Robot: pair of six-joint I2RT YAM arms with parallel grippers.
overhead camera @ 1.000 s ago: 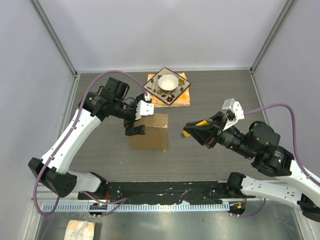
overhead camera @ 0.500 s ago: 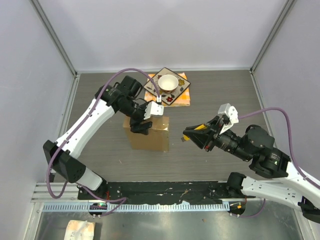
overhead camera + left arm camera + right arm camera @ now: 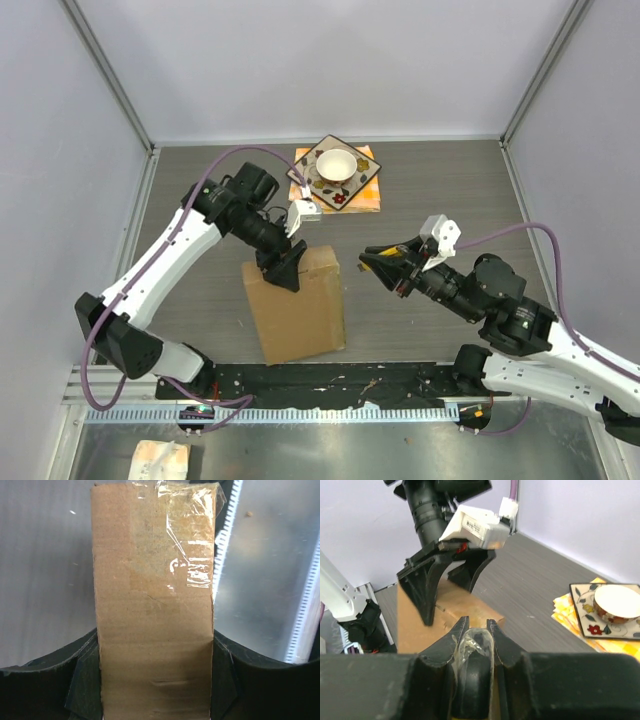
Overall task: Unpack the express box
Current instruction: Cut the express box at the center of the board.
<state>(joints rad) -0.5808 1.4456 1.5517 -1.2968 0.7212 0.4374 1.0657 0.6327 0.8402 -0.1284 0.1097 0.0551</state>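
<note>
Top view: the express box [image 3: 297, 310], plain brown cardboard, lies near the middle of the dark table [image 3: 440, 190], nearer the arm bases than the patterned plate [image 3: 322, 181] and well apart from it; its long side runs from the far end toward the near rail, slightly askew; whether its near end rests on the table cannot be told. The left gripper [image 3: 284, 267] grasps the box at its far end. In the left wrist view the black fingers [image 3: 82, 682] press against both narrow sides of the cardboard, so the tool is clamped on the box; a strip of clear tape [image 3: 192, 555] crosses the upper right of the visible face. The right gripper [image 3: 380, 262] hovers just right of the box's far corner, apart from it, pointing toward the left gripper. In the right wrist view its jaws stand close together around a yellow tool, likely a box cutter. A white bowl [image 3: 336, 163] sits on the plate; the plate rests on an orange cloth [image 3: 368, 197] at the far side of the table.
</note>
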